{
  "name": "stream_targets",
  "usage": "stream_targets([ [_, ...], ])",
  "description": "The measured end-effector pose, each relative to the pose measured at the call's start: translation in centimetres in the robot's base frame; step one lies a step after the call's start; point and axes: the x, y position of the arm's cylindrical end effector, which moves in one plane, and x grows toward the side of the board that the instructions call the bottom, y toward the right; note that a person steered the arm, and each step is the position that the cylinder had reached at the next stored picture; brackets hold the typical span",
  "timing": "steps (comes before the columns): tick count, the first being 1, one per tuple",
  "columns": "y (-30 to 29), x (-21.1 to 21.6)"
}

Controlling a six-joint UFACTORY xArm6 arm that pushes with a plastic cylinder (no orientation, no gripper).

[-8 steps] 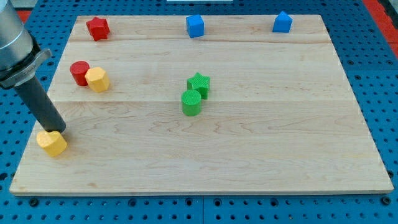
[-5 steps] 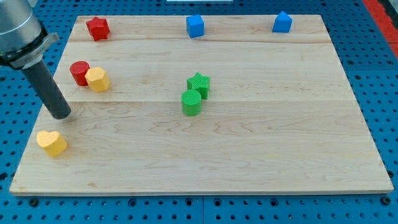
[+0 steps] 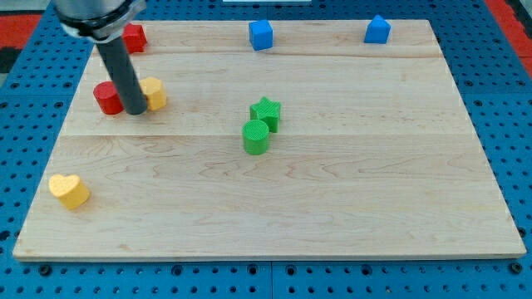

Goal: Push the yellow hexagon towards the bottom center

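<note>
- My tip (image 3: 135, 110), a bare rod with no jaws to open or shut and holding nothing, has swung up from beside the yellow heart (image 3: 69, 190) to wedge between the red cylinder (image 3: 106, 97) and the yellow hexagon (image 3: 153, 93).
- The hexagon has shifted slightly to the view's right, so contact seems made.
- It sits touching my tip's right side, upper left of the board (image 3: 332, 208), far from the bottom center.

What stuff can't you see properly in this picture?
1. Red star, camera view: its left part is hidden behind the rod.
2. Yellow hexagon: its left side is covered by the rod, with my tip between it and the red cylinder.
3. The arm: cut off by the view's top edge.
</note>
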Motion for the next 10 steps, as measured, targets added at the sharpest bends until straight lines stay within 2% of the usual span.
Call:
stream_targets([
  [1,1.3,-2.5],
  [2,-2.4,-3.6],
  [3,-3.1,-6.2],
  [4,0.3,-7.5],
  [5,4.9,-6.9],
  [7,8.1,-1.1],
  [8,8.4,-1.8],
  [10,11.7,3.6],
])
